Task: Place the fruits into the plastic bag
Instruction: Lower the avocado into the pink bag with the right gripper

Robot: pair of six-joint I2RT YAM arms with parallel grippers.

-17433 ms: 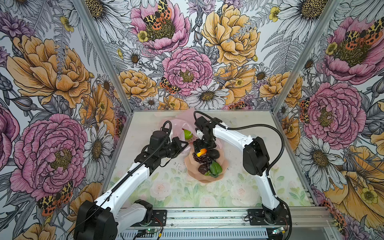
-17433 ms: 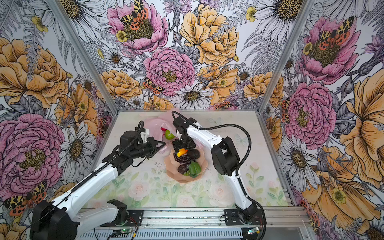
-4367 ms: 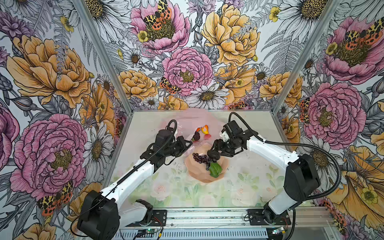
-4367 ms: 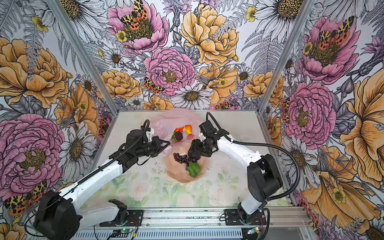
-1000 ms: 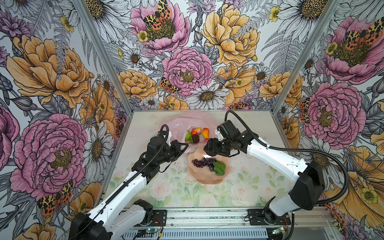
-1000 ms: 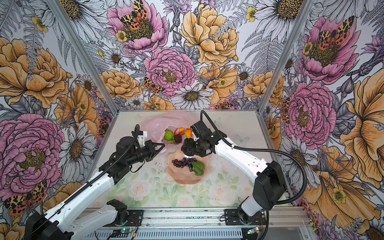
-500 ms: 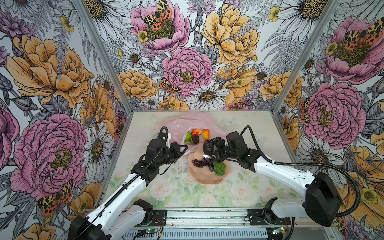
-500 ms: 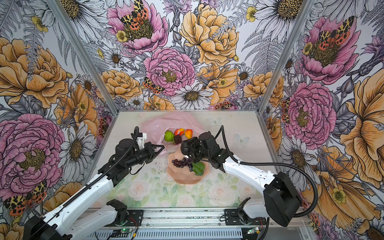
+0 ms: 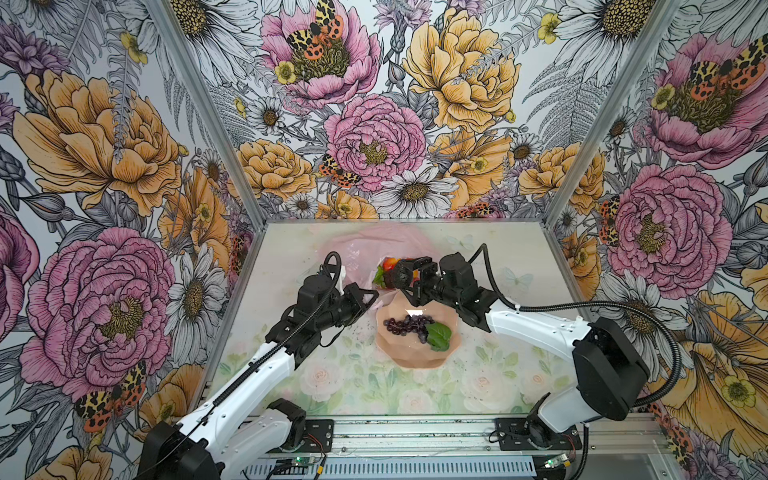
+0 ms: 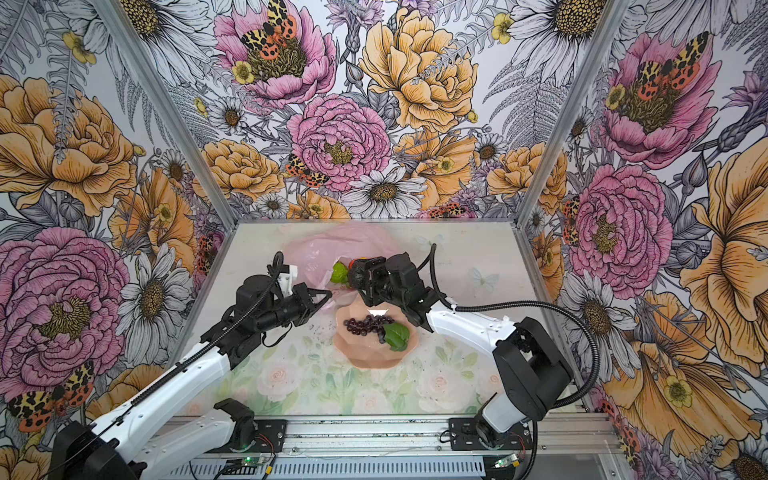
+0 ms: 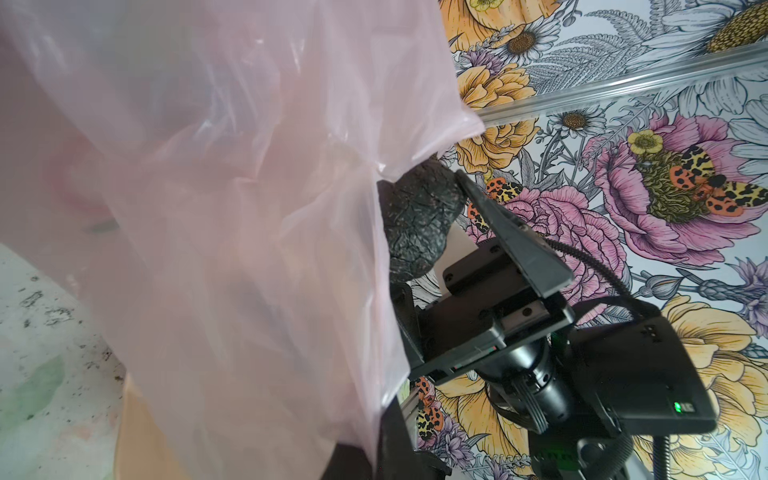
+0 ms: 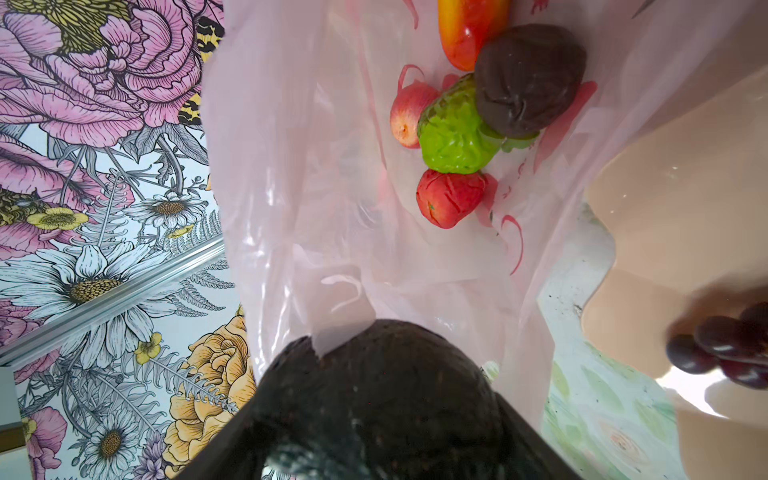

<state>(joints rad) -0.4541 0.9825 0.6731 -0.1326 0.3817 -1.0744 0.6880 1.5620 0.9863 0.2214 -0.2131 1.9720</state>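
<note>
My right gripper (image 9: 404, 275) (image 10: 365, 275) is shut on a dark rough avocado (image 9: 397, 275) (image 11: 419, 216) (image 12: 374, 395) and holds it at the mouth of the pale-pink plastic bag (image 9: 370, 245) (image 10: 328, 245) (image 11: 208, 166) (image 12: 316, 187). My left gripper (image 9: 371, 296) (image 10: 326, 296) (image 11: 386, 453) is shut on the bag's near edge and lifts it. Inside the bag lie a bumpy green fruit (image 12: 453, 133) (image 10: 340, 273), two red fruits (image 12: 449, 203) (image 12: 407, 120), a dark brown fruit (image 12: 528, 79) and a mango (image 12: 469, 29). Purple grapes (image 9: 407, 324) (image 10: 368, 324) (image 12: 723, 345) with a green leaf (image 9: 438, 336) lie in the bowl.
The peach-pink faceted bowl (image 9: 415, 357) (image 10: 370, 359) (image 12: 665, 208) stands just in front of the bag's mouth, under my right wrist. Flowered walls close the table at the back and both sides. A metal rail (image 9: 415, 436) runs along the front edge.
My right gripper has lifted the avocado up to the bag's mouth. The left gripper still holds the bag's edge in much the same place.
</note>
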